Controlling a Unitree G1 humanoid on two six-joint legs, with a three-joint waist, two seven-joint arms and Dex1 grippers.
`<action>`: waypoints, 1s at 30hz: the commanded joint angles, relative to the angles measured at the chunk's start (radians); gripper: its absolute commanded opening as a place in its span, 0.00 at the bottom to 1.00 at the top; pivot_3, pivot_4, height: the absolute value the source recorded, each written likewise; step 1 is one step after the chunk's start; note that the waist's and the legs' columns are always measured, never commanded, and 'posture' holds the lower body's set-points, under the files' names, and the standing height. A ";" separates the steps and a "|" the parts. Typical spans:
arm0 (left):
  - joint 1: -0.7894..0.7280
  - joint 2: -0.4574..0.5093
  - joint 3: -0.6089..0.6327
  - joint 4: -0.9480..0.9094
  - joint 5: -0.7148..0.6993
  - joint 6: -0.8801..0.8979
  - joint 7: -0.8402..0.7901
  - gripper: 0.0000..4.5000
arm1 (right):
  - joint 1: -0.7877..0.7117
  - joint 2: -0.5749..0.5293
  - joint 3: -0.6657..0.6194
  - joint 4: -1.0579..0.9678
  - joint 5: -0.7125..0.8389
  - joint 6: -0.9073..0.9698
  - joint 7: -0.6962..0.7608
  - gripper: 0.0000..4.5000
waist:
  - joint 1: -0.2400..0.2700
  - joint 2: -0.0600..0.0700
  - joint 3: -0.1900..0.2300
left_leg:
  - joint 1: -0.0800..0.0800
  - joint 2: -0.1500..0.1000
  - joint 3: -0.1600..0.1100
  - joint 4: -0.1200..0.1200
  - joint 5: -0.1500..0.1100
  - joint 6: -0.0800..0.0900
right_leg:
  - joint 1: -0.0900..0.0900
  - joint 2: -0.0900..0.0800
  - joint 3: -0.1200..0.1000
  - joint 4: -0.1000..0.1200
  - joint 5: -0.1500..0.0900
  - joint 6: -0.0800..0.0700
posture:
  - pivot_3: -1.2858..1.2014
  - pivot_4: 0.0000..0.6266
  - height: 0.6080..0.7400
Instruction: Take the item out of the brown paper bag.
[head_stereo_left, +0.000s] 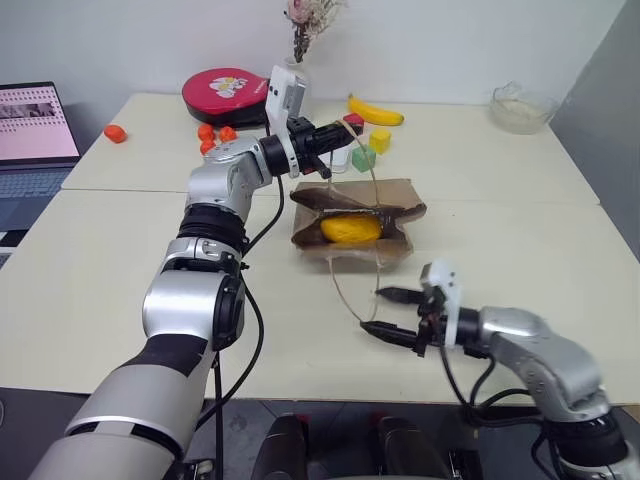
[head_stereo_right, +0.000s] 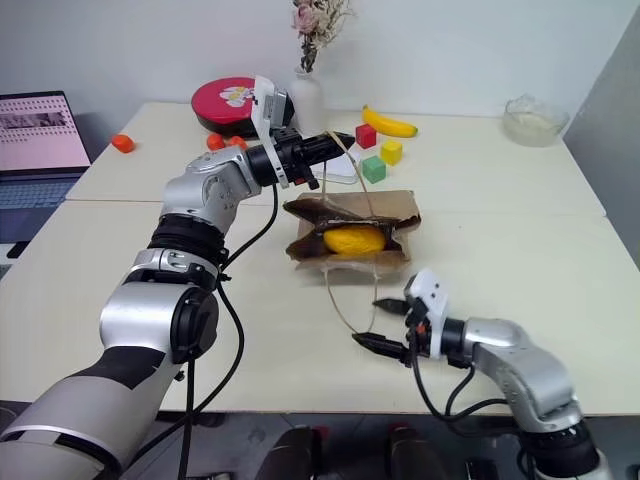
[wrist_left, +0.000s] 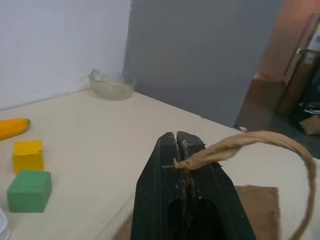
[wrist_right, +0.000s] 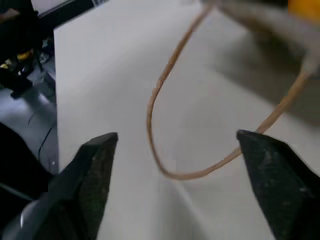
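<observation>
Left hand (head_stereo_left: 322, 143) pinches the limp cord handle (wrist_left: 250, 142) of the brown paper bag (head_stereo_left: 400, 197). Right hand (head_stereo_left: 392, 314) gapes wide, empty. The item (head_stereo_left: 351, 229) looks light, smooth, firm; best gripped across its middle.

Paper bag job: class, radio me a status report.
Left end effector shut on bag handle. Right end effector open, empty. Item in brown paper bag. Nothing blocking.

I get even, bright overhead light across the bench (head_stereo_left: 480, 250) — shadows stay soft and short, no hard glare. Head views look crisp. On my right wrist feed the brown paper bag (wrist_right: 270, 22) at one o'clock is smeared out of focus; left wrist background softens toward three o'clock.
</observation>
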 joint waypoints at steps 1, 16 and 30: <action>-0.004 0.017 0.009 -0.070 -0.023 0.019 -0.027 0.00 | 0.025 -0.014 -0.131 -0.170 0.176 0.133 -0.100 0.99 | 0.000 0.000 0.000 | 0.000 0.000 0.000 0.000 0.000 0.000 | 0.000 0.000 0.000 0.000 0.000 0.000 | 0.52 0.24 1.00; -0.009 0.013 0.009 -0.114 -0.028 0.044 -0.063 0.00 | -0.286 0.134 0.066 0.092 0.007 -0.043 -0.228 0.37 | -0.022 0.001 0.001 | 0.000 -0.001 0.001 -0.001 0.000 0.000 | -0.002 0.003 0.000 0.001 0.000 0.000 | 0.52 0.24 1.00; -0.004 0.000 0.004 -0.127 -0.030 0.044 -0.078 0.00 | -0.526 0.259 0.180 0.674 -0.260 -0.441 -0.104 0.01 | -0.023 0.001 0.001 | -0.006 0.000 0.002 0.000 0.000 0.000 | -0.009 0.000 0.000 0.003 0.000 -0.001 | 0.52 0.24 1.00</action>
